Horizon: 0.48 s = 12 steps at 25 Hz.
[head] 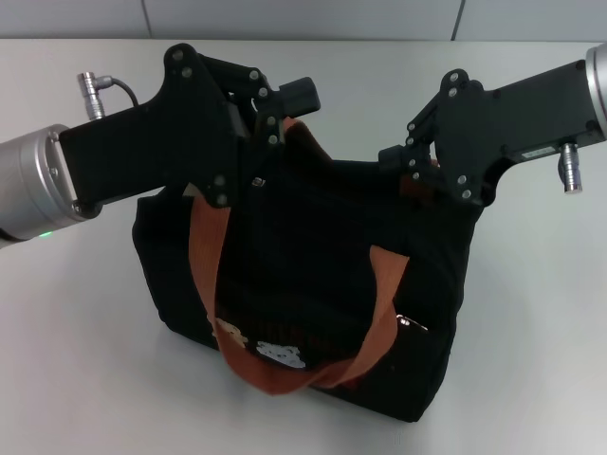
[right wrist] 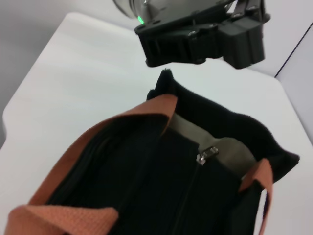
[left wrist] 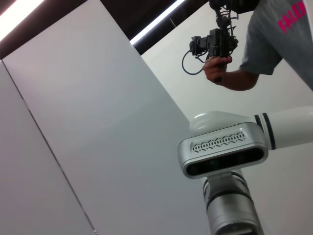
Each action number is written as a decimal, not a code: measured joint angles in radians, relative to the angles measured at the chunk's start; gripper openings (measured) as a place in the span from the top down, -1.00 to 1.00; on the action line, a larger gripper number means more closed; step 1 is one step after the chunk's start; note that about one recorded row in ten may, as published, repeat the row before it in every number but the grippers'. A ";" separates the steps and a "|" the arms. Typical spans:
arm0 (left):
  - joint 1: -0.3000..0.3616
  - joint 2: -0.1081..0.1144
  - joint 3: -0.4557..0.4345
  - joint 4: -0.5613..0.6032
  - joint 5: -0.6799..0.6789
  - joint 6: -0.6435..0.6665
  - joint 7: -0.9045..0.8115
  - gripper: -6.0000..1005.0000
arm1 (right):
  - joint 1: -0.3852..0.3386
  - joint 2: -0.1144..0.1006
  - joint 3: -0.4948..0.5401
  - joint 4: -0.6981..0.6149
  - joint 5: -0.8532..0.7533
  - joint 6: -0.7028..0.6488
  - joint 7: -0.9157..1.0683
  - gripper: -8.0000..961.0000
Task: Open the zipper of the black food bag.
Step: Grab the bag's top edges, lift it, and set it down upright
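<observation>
Black food bag sits mid-tabletop, bear patches on the side facing the robot, orange-brown strap handles draped over the top and down the front.

Left tool is at the bag's far-left top corner, where a peak of black fabric stands up against it; it's closed above that corner, not holding it. The right wrist view shows the same tool right above that raised corner.

Right tool is at the far-right top edge, pressed into the fabric; it's closed.

Zipper runs along the top; silvery pull tab sits partway along, with tan lining exposed beyond it toward the left tool.

Left wrist view only shows a wall, the robot's head and a person holding a camera.
</observation>
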 joint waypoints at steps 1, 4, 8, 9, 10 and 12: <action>0.005 0.001 0.000 0.000 -0.005 0.000 0.000 0.99 | 0.000 0.000 0.000 0.000 0.000 0.000 0.000 0.99; 0.058 0.004 -0.001 -0.002 -0.042 0.004 0.000 0.99 | -0.006 -0.002 0.048 0.011 0.049 -0.005 0.003 0.98; 0.129 0.005 -0.001 -0.004 -0.081 0.007 0.000 0.99 | -0.017 -0.004 0.092 0.034 0.079 -0.008 -0.001 0.98; 0.168 0.006 -0.003 -0.005 -0.099 0.007 0.000 0.99 | -0.024 -0.004 0.112 0.051 0.090 -0.005 -0.004 0.98; 0.199 0.006 -0.006 -0.007 -0.112 0.007 0.000 0.99 | -0.024 -0.004 0.112 0.051 0.090 -0.005 -0.004 0.98; 0.263 0.009 -0.017 -0.015 -0.140 0.009 0.000 0.99 | -0.030 -0.004 0.131 0.070 0.099 -0.003 -0.009 0.98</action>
